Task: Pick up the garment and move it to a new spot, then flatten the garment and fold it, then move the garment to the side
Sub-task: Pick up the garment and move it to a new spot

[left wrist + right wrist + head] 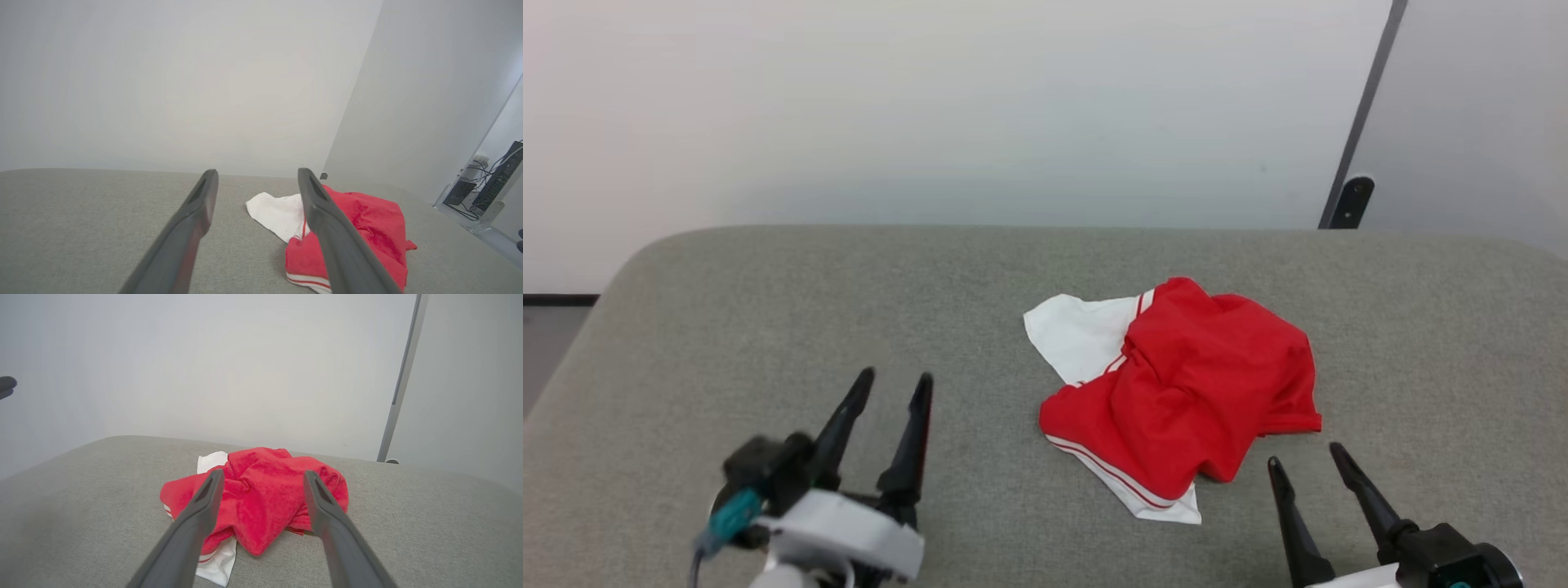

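Red garment point(1192, 384) crumpled on grey table point(768, 310): just beyond right hand point(1304, 456), right of left hand point(895, 376). Both hands wide, empty.

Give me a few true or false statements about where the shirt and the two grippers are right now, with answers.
1. The garment lies crumpled on the grey surface. True.
2. The left gripper grips the garment. False: it is open, off to the garment's left, clear of the cloth.
3. The right gripper is open. True.
4. The garment is spread flat, print showing. False: it is bunched and no print shows.
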Robot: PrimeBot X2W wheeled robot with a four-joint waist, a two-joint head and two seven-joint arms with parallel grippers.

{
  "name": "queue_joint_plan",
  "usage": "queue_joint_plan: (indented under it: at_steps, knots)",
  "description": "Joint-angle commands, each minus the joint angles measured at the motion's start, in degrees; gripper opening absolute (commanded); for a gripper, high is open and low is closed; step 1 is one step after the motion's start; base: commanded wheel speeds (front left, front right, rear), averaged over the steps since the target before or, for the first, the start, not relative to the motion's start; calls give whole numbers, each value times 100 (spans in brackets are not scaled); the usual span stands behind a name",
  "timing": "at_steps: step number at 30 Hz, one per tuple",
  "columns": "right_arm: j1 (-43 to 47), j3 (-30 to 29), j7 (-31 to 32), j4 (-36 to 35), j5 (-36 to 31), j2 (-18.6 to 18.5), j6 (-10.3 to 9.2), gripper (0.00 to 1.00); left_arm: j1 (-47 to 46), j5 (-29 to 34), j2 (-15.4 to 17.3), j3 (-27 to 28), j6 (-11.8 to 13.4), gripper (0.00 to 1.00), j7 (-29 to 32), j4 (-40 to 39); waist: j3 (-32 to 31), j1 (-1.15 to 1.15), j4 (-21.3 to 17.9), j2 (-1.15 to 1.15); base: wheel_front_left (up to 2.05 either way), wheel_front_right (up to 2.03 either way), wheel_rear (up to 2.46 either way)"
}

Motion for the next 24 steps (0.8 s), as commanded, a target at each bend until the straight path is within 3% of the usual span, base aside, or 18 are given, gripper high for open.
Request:
queue_joint_plan:
  at_steps: [1, 13, 24]
  knots:
    - [34, 27, -6, 25, -41, 11, -6, 100, 185, 154, -93, 199, -42, 100, -1, -61, -59, 0, 36, 0, 0, 0, 0]
    - [258, -464, -6, -13, -62, -126, -6, 100, 1357, 1139, -829, 1898, -368, 100, -1, -636, -202, 0, -209, 0, 0, 0, 0]
    - [279, -611, -6, -36, -46, -196, -6, 100, 1600, 1449, -969, 2107, -467, 100, -2, -816, -156, 0, -453, 0, 0, 0, 0]
